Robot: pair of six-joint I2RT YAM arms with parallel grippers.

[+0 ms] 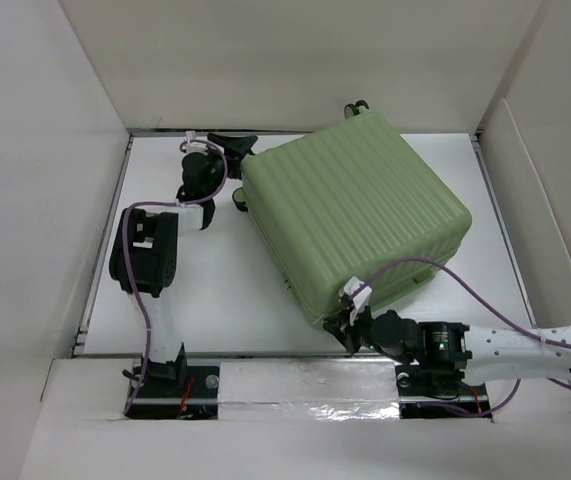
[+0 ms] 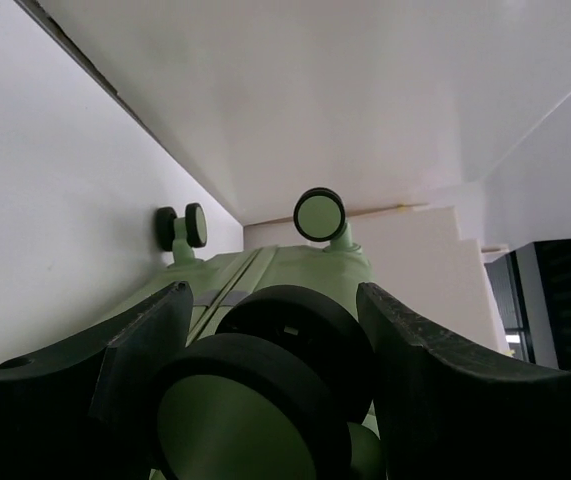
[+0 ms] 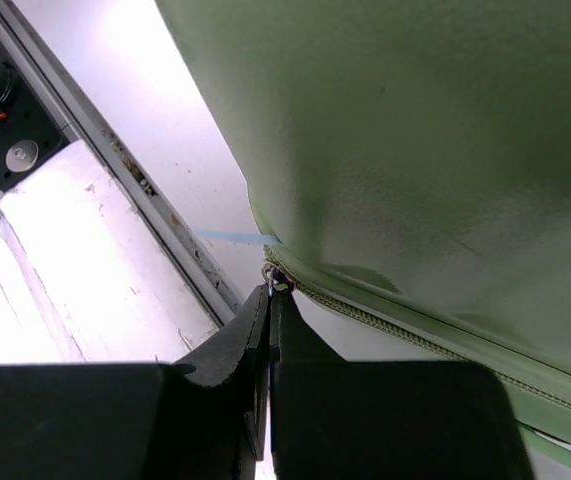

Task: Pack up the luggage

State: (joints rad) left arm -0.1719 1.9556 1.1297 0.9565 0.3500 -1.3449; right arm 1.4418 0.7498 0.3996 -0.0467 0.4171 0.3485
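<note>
Green luggage [image 1: 355, 215], left hand [image 2: 273, 295] straddling wheel [image 2: 265, 400], right hand [image 3: 270, 295] closed

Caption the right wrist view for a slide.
Right gripper shut at the zipper pull on a corner of the light-green luggage.

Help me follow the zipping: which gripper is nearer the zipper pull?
Right. The right gripper pinches the zipper pull at the luggage's near corner; the left gripper straddles a far wheel.

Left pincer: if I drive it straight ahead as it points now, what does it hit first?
Most likely the near wheel of the luggage, which is already gripped between the fingers of the left pincer.
</note>
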